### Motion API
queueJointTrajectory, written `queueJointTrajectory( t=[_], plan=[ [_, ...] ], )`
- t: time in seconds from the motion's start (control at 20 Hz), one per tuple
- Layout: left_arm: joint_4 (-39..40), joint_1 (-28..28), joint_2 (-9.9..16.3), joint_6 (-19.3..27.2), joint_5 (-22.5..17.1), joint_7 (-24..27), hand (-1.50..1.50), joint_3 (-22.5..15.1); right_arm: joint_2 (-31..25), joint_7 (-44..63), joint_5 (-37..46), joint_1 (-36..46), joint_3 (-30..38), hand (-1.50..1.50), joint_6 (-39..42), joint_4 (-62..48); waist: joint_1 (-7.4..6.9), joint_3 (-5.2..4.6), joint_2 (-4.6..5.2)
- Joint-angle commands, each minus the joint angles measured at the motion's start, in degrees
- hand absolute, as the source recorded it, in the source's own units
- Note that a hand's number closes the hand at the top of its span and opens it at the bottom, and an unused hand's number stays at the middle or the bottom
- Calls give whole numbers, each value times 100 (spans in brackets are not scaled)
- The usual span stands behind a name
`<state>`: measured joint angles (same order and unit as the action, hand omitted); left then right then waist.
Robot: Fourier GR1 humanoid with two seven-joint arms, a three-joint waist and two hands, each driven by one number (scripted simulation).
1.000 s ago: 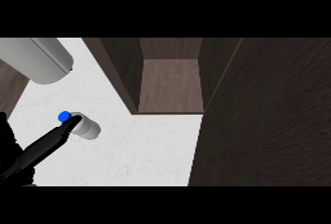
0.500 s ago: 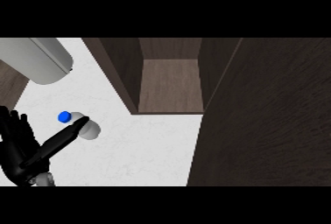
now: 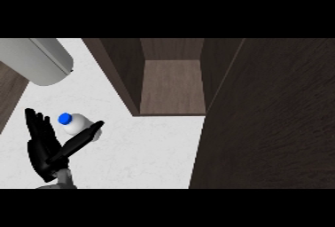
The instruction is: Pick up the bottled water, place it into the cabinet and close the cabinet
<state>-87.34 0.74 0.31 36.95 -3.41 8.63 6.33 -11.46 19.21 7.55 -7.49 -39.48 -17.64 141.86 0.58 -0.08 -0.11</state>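
White, faintly marbled counter fills the lower left of the head view, and you are looking steeply down on it. Dark wood cabinet stands at the back with its opening facing you, its brown floor bare, and its open door runs down the right side of the view as a broad dark panel. A grey cylinder crosses the upper left corner; what it is cannot be told.

Your left hand rises from the lower left, spread wide: the fingers stand straight up on the left and the thumb stretches out to the upper right. The bottled water stands on the counter with its blue cap showing, sitting in the fork between thumb and fingers; the thumb lies across its lower edge, but nothing is curled round it yet. Your right hand does not show.

To take it well, I judge you should slide the palm further in until the bottle's body sits deep in the fork, then curl fingers and thumb together around the body, below the cap. Closing too early risks nudging the bottle away toward the cabinet. Keep it upright as you lift, and mind the cabinet's near wall on the way in.
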Motion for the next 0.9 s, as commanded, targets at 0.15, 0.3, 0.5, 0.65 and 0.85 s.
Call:
queueJointTrajectory(
  t=[0.15,0.3,0.5,0.65,0.85],
  plan=[
    [931,-110,-31,-393,-611,883,-150,331,-377,591,435,-70,134,-150,-10,1074,-6,1,-2],
    [1190,-284,-31,-10,-850,1113,-150,-27,-355,607,735,-183,-183,-150,-182,1075,7,1,-9],
    [2460,-748,-30,-237,-1274,1983,-150,390,-361,-27,378,-272,-145,-150,-180,701,28,2,7],
    [2634,-868,-30,-385,-1240,2090,-150,635,-376,-82,613,-256,-384,-150,-227,489,0,4,4],
    [3186,-854,-28,-677,-1442,2664,-150,825,-722,-12,392,-439,-176,-150,-256,987,42,3,4]
  ],
)
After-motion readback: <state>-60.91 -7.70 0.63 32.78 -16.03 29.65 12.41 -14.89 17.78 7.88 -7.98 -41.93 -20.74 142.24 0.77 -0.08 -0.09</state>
